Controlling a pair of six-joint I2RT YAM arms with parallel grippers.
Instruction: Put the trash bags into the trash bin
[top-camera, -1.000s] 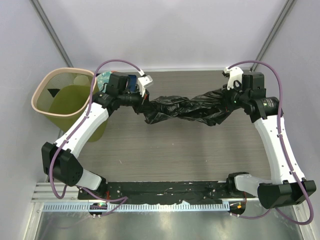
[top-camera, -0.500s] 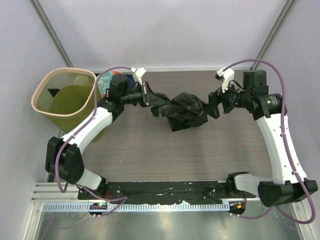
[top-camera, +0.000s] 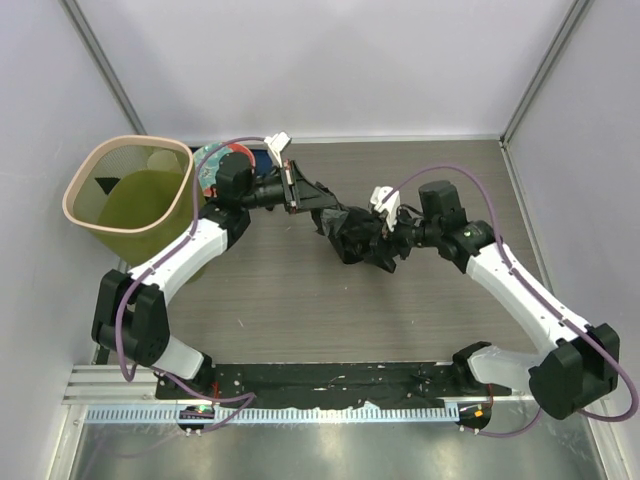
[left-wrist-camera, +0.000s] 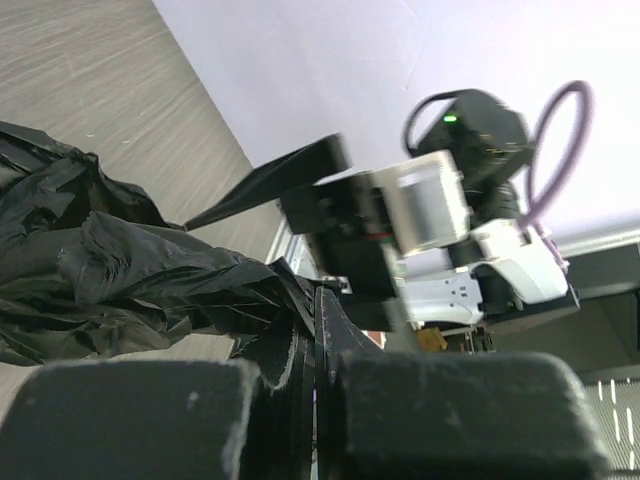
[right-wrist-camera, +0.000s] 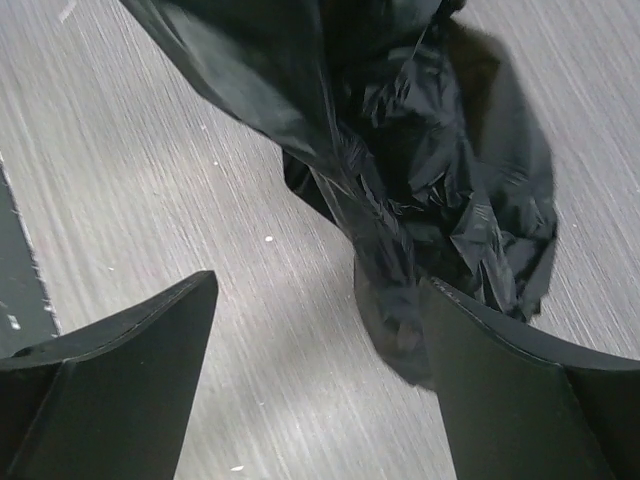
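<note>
Top external view: the trash bag (top-camera: 360, 235) hangs crumpled at the centre of the frame above the grey surface (top-camera: 300, 310), strung between the two arms; the trash bin (top-camera: 67, 203) stands at the upper left, off the surface edge and well apart from the bag. We see the left pincer (top-camera: 303, 196) clenched on the bag's left end; in the left wrist view black film is pinched between its fingers (left-wrist-camera: 440, 410). The right pincer (top-camera: 385, 240) sits at the bag's right side, released. In the right wrist view its fingers (right-wrist-camera: 130, 350) stand wide apart, and the bag (right-wrist-camera: 420, 150) hangs between them, close against the right-hand finger; we cannot tell whether they touch.
</note>
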